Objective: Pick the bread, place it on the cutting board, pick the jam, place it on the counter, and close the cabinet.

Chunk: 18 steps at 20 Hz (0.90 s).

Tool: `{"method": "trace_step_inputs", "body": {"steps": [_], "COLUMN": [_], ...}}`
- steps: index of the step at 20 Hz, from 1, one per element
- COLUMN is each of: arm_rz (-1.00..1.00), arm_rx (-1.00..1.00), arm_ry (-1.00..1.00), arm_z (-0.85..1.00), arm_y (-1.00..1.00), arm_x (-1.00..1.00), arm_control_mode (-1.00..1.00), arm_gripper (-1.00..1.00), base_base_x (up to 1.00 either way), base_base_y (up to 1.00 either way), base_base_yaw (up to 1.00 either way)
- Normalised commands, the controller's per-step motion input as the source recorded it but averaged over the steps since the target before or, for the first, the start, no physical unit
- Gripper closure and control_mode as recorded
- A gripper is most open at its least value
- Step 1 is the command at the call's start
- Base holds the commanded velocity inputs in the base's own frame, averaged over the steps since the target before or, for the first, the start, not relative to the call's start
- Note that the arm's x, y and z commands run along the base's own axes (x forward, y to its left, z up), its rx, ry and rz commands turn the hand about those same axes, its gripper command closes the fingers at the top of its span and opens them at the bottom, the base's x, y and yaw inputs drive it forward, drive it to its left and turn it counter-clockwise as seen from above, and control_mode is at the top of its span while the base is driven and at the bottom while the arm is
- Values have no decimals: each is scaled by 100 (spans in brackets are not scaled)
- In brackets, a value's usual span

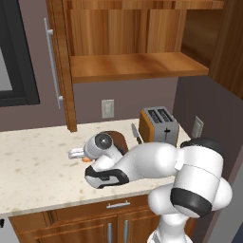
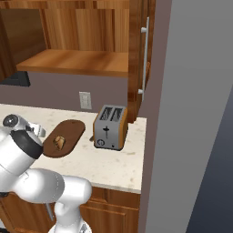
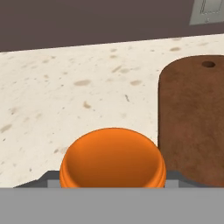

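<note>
One jam (image 3: 113,157) jar, orange, unlabelled, clamped between gripper (image 3: 113,177) fingers beside cutting board (image 3: 192,127); cabinet (image 1: 137,38) shelf bare.

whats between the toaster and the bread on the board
In the right base view, just bare cutting board, a strip of counter and a knife separate the bread from the toaster; nothing else sits there.

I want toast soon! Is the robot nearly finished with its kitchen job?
More than halfway. Done: the bread lies on the cutting board. In hand: the gripper holds the jam low over the counter, beside the board. Left: let go, then close the cabinet, whose doors stand open.
</note>
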Motion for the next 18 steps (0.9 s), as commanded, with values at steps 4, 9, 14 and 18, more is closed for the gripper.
{"method": "trace_step_inputs", "body": {"steps": [4,9,14,18], "arm_rz": [0,0,0,0], "arm_rx": [0,0,0,0], "arm_ry": [1,0,0,0], "arm_z": [-24,-21,-18,-25], "arm_y": [7,10,11,13], "arm_x": [0,1,0,0], "arm_control_mode": [-100,-100,-100,-100], "arm_gripper": [100,100,100,100], "base_base_x": [0,0,0,0], "base_base_y": [0,0,0,0], "base_base_yaw": [0,0,0,0]}}
